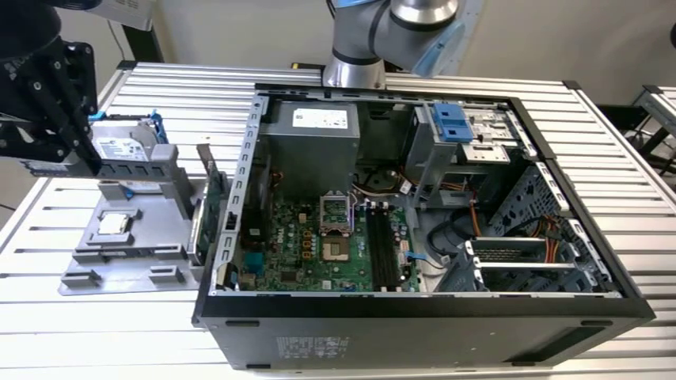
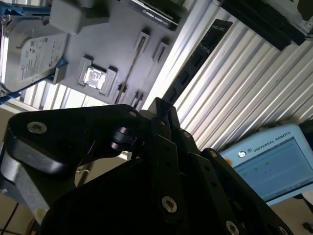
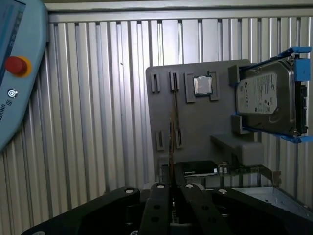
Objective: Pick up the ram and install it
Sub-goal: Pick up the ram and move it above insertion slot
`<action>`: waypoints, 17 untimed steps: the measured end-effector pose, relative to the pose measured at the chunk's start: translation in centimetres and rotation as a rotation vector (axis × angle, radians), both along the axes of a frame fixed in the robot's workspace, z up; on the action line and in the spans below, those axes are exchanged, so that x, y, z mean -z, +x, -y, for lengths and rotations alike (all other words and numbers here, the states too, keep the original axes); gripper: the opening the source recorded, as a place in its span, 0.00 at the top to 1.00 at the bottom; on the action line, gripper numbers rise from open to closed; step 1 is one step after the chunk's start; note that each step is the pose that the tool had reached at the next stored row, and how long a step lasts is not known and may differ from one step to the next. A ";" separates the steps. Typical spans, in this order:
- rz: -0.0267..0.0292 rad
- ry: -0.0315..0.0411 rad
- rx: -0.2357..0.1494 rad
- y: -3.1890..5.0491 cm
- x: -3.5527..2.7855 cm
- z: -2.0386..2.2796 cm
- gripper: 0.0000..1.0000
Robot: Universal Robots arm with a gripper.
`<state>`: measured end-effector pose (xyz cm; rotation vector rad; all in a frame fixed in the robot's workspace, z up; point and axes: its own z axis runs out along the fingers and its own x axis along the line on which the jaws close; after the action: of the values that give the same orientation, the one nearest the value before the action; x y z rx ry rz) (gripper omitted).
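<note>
Slatted worktop [image 1: 174, 87] lies under the gripper [image 3: 171, 188], whose jaws pinch the ram [image 2: 198, 61] by the grey tray [image 3: 195, 125]. Edge-on in the first wrist view, the ram is a mere sliver.

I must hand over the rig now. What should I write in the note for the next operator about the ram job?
Pincer: shut on the ram, which sticks out from its tips.
Position: by the grey tray, at the exterior view's left, outside the computer case.
Done: the ram is picked up.
Left: it is not yet installed; the motherboard's black slots look empty.
</note>
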<state>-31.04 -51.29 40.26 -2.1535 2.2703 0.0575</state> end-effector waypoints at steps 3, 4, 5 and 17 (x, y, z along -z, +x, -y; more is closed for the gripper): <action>-0.0001 -0.0001 0.000 0.54 0.00 0.00 1.00; -0.0001 0.0000 0.000 0.72 0.00 0.00 1.00; -0.0001 0.0000 0.000 0.91 0.00 0.00 1.00; -0.0008 0.0000 0.000 3.19 0.00 0.00 1.00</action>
<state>-27.84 -51.29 40.26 -2.1540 2.2707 0.0583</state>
